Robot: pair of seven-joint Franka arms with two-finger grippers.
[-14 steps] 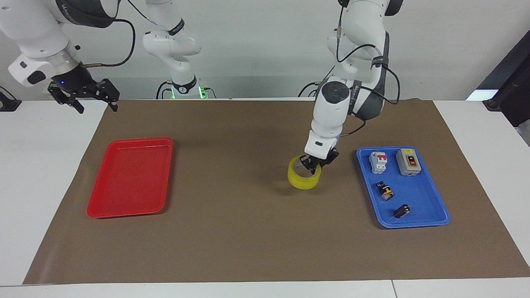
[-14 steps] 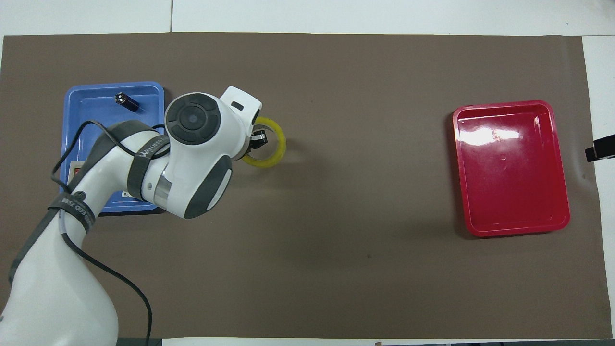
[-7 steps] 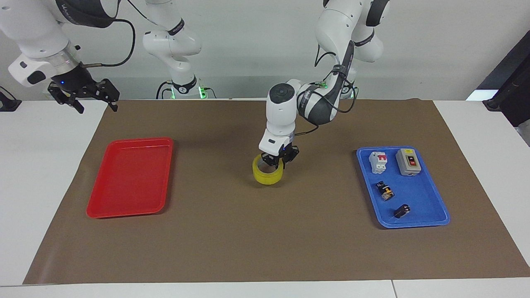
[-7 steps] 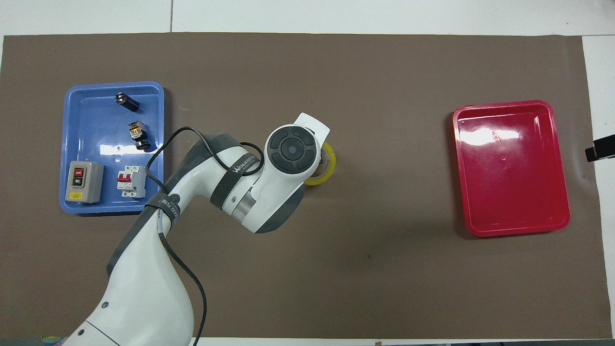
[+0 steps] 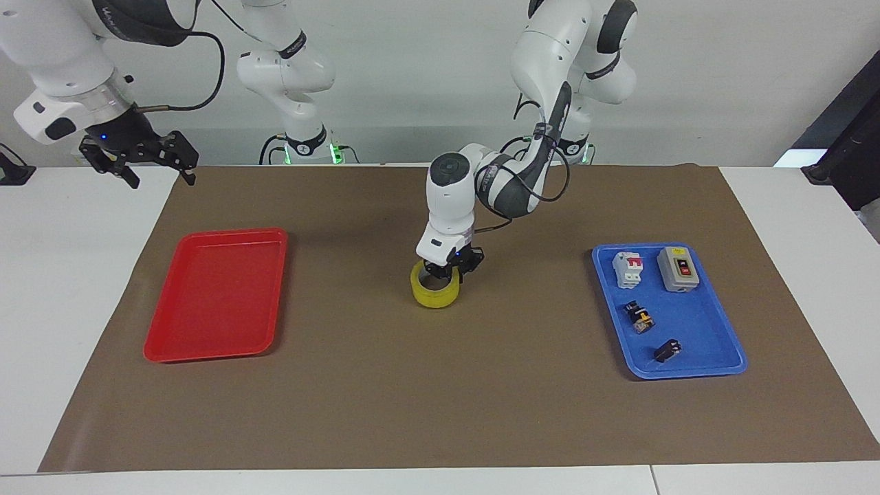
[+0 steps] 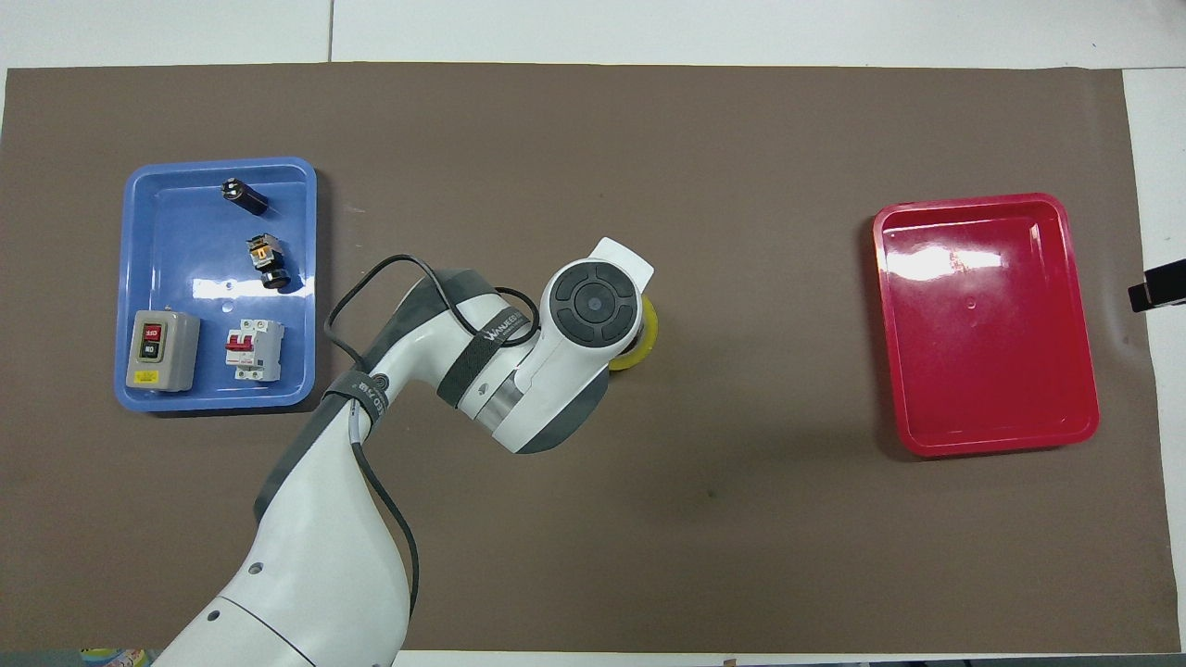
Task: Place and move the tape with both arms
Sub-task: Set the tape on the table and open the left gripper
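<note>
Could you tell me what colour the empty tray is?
Red tray; clearest in the overhead view.

Robotics laboratory: two white robot arms (image 5: 474,185) mounted at a counter (image 5: 69,275) covered with a brown mat (image 5: 412,385), against a bare wall (image 5: 426,82).

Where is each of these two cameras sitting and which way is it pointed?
Facing view: high across the table, looking at both arms; left gripper shut on the tape, right gripper open, waiting past the red tray.
Overhead view: above the robots' end, looking steeply down; the left arm shows, covering most of the tape, and a tip of the right gripper at the right edge.
Shared: tape, red tray, blue tray.
</note>
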